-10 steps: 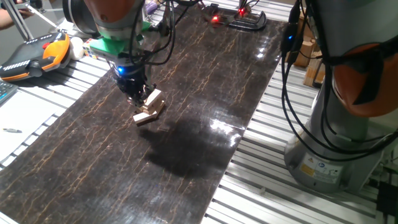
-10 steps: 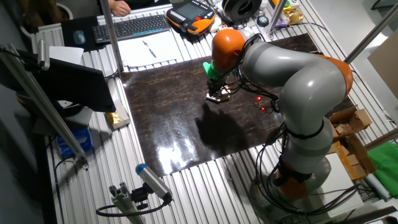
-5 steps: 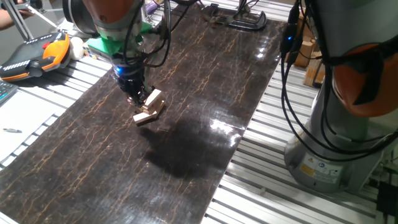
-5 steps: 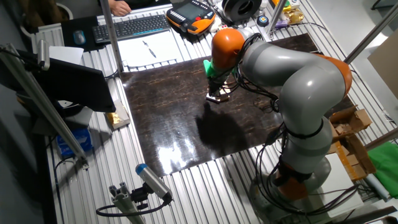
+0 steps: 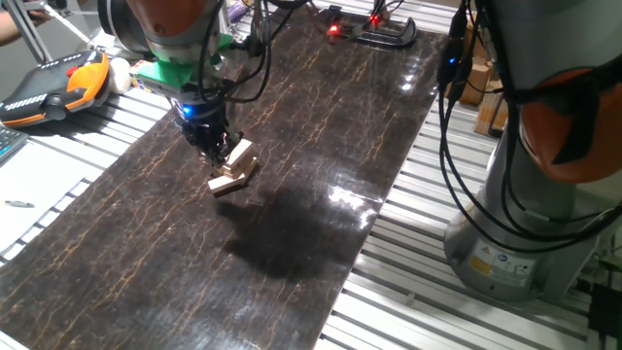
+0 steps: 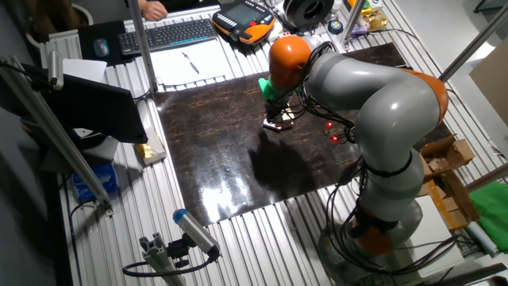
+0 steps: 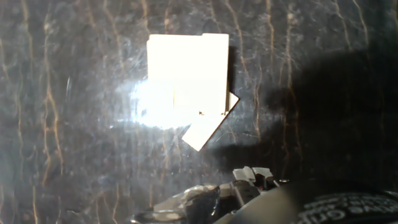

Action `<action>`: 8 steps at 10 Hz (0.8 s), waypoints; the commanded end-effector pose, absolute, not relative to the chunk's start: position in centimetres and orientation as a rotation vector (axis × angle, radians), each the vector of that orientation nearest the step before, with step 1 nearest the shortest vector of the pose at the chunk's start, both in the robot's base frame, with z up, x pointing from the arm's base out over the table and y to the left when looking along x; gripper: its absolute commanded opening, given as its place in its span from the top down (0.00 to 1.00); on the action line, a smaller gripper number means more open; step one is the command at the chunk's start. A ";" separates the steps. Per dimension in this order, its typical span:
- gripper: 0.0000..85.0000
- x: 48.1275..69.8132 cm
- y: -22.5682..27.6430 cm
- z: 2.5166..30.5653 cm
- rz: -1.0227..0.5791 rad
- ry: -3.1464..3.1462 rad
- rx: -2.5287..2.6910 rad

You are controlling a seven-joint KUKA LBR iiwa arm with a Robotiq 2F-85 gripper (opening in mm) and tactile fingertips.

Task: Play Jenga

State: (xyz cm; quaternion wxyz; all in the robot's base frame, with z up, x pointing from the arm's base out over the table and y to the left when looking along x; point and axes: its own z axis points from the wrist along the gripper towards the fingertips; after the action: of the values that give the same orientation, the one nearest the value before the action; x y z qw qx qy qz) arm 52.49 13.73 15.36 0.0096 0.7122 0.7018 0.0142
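The Jenga stack (image 5: 233,173) is a low pile of pale wooden blocks on the dark marbled mat (image 5: 292,262), with a lower block turned askew. It also shows in the other fixed view (image 6: 279,124). In the hand view the stack (image 7: 186,78) is seen from above, glaring white, with one block (image 7: 208,127) poking out slantwise below it. My gripper (image 5: 217,152) stands just left of the stack's top, its tip raised clear of the upper block. The fingers look pressed together with nothing between them. In the hand view the gripper (image 7: 245,180) sits below the stack, apart from it.
An orange and black teach pendant (image 5: 53,83) lies off the mat at the far left. A black clamp with a red light (image 5: 374,29) sits at the mat's far end. The arm's base (image 5: 525,233) and cables stand to the right. A keyboard (image 6: 171,33) lies beyond the mat.
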 end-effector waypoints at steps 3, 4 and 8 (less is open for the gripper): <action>0.99 52.5 13.7 15.4 -0.004 2.153 2.271; 0.99 52.5 13.7 15.4 0.017 2.155 2.298; 0.68 52.6 13.7 15.3 0.069 2.066 2.423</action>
State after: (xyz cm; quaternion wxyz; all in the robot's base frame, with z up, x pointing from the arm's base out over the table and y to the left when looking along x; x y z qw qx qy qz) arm 52.60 13.76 15.29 -0.0227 0.7596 0.6497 0.0206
